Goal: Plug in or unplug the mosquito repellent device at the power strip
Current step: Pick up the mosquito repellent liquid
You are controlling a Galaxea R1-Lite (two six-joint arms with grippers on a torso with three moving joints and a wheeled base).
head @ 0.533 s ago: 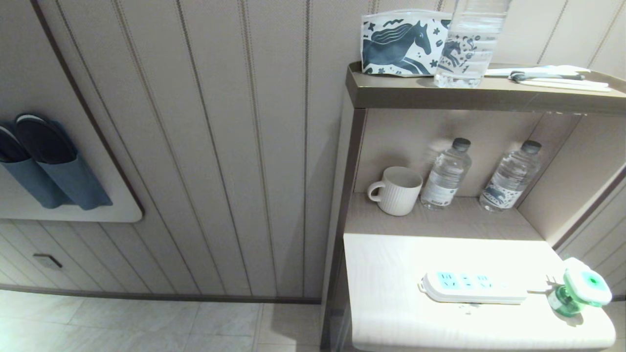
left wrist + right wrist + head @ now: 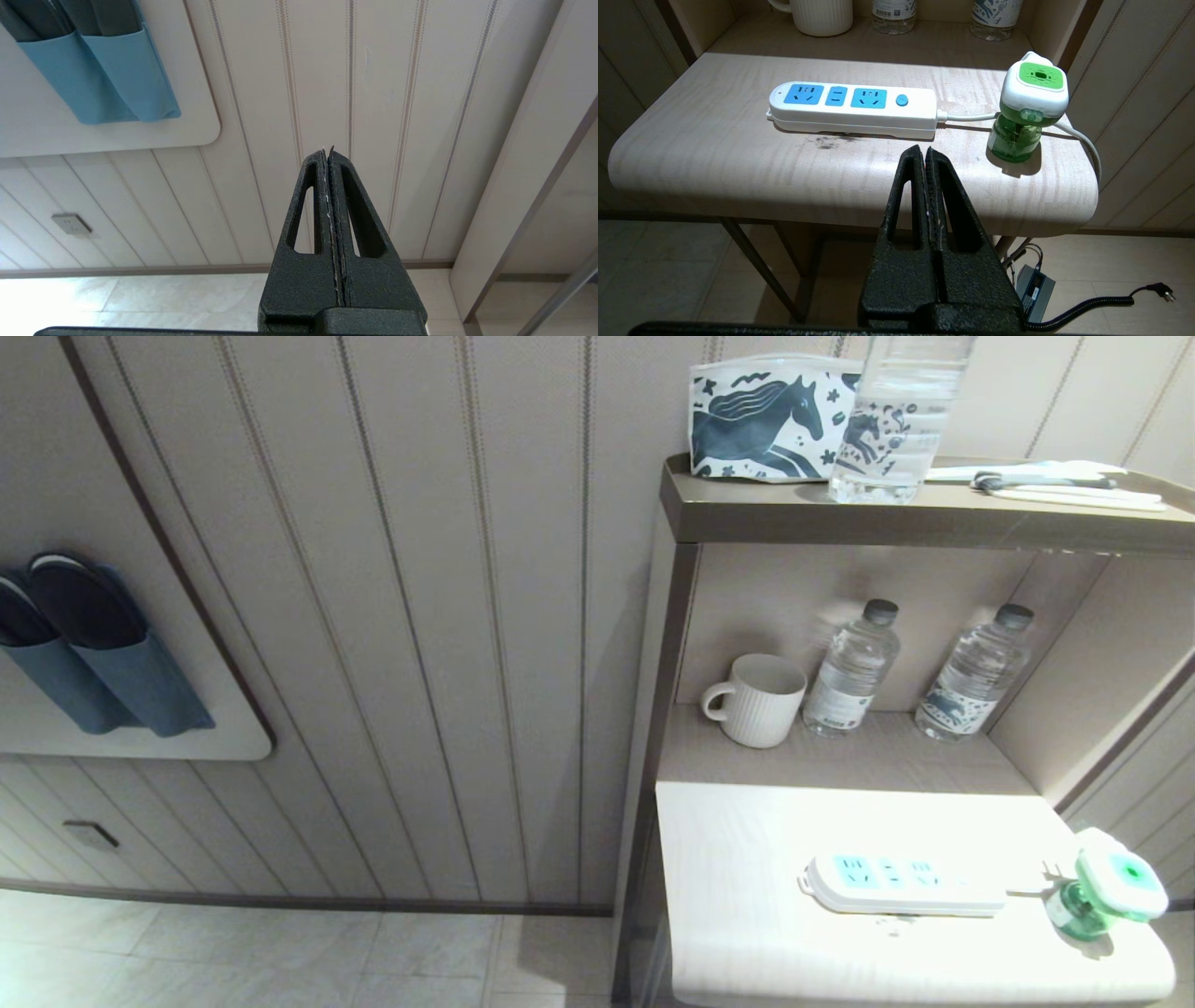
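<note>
Head view: at far left, blue fabric pockets (image 2: 103, 681) holding dark slippers are hung on a rounded white board against the ribbed, striped wall panelling. Right of centre, a brown shelf unit (image 2: 840, 513) is seen, with a horse-printed pouch (image 2: 761, 420) and a clear plastic bottle (image 2: 896, 420) on its top board. In the niche below, a ribbed white mug (image 2: 758, 700) and two clear water bottles (image 2: 851, 670) are stood.

At lower right, on the pale wood-grain desk (image 2: 738, 896), the power strip (image 2: 901, 885), a flat rounded white bar with light-blue socket panels, is laid with all sockets bare. Just right of it, near the frame's right edge, the mosquito repellent device (image 2: 1111, 887) is stood apart from the strip, its white rounded head above a translucent green bottle.

Neither arm is shown there. In the wrist views, the left gripper (image 2: 328, 151) is aimed at the wall and the right gripper (image 2: 923, 150) is held before the desk edge; the black textured fingers of each are pressed together on nothing.
</note>
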